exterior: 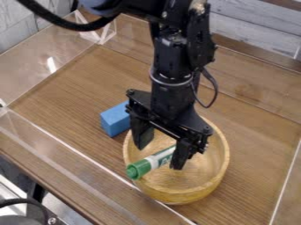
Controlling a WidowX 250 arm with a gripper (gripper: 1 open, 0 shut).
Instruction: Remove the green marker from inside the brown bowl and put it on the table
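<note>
pincer point(163, 151): pointed straight down into the bowl, fingers spread wide apart, nothing clamped.
green marker point(150, 163): seen lying in the bowl, between the two fingers and just under them, green cap at the near-left rim.
brown bowl point(209, 180): set on the worktop, right under the pincer.
blue block point(115, 117): placed just left of the pincer, beside the bowl.
worktop point(83, 83): brown wood, walled by clear plastic.

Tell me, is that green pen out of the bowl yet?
No, still in. The green marker lies across the brown bowl, its cap poking over the rim, with the open tool straddling it.
</note>
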